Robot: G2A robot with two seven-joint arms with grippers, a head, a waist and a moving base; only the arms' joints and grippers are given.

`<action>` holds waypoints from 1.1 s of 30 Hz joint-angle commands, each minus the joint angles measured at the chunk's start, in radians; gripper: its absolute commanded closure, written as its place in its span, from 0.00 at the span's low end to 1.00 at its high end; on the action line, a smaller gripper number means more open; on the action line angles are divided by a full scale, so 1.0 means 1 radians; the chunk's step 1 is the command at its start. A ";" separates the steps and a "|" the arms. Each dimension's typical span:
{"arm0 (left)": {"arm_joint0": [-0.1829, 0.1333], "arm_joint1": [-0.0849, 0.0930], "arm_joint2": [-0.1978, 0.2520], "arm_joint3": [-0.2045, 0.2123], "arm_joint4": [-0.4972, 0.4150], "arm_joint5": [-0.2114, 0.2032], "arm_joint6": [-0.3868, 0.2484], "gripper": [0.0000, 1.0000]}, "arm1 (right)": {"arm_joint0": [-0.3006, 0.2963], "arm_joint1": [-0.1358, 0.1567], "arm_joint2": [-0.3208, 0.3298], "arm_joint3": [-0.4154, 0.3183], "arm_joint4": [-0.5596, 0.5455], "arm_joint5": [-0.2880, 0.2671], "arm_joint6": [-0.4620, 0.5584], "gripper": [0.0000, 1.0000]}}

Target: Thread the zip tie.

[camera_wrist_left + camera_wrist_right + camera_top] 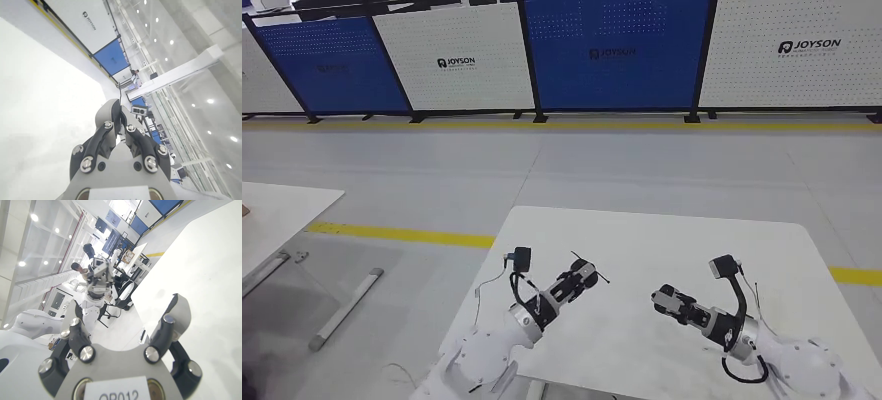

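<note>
Black zip tie (119, 92) juts from the clamping left pincer (119, 107), likely offered for threading; right pincer (126, 303), at its 3 o'clock, gapes empty.

Hidden inside left gripper (120, 106): zip tie (119, 92) middle; head too small to tell.

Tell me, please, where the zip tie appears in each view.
Top view: the zip tie is a thin black strip crossing the left gripper's tip.
Left wrist view: pinched between that gripper's fingers, poking out beyond them.
Right wrist view: too small to tell at the far-off left gripper.
Shared landmark: the white table.
</note>
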 commanded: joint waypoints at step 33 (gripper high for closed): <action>-0.067 -0.036 0.163 0.174 0.061 -0.015 0.190 1.00 | 0.000 0.000 0.000 0.000 0.000 0.000 0.000 0.00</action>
